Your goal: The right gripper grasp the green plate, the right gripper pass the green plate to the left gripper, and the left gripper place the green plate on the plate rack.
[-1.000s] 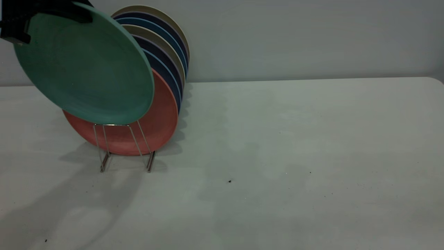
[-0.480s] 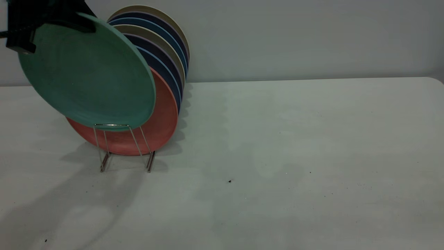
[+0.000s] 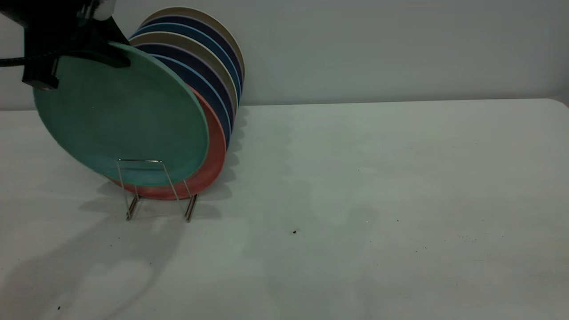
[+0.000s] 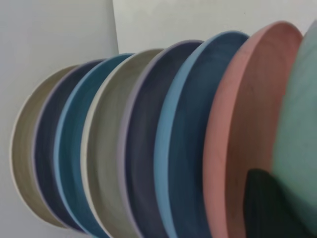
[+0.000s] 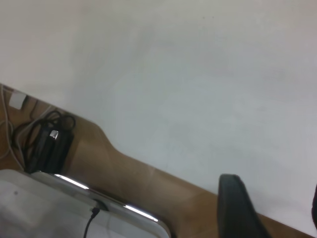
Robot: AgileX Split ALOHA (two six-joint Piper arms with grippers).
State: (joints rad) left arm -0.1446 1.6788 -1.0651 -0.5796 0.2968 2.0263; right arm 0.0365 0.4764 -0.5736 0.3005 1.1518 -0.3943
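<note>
Left end effector [image 3: 82, 49] is clamping the top rim of the green plate [image 3: 122, 115], jaws pinched over the edge; one black jaw tip is also showing in the left wrist view against the plate. The arm is reaching in from the upper left, angled down over the counter's far-left area, cable trailing off to the left.

Green plate is held tilted in front of the salmon-pink plate [image 3: 213, 160], lower edge down behind the front wire loop of the plate rack [image 3: 153, 189]. Cannot tell if the plate is resting in the slot.

Behind it a row of stacked plates [image 3: 209, 58] is leaning in the rack: blue, navy, beige.

Right end effector [image 5: 270, 208] is off over the counter [image 3: 378, 200] edge, only in its own wrist view, jaws spread apart, holding nothing.
</note>
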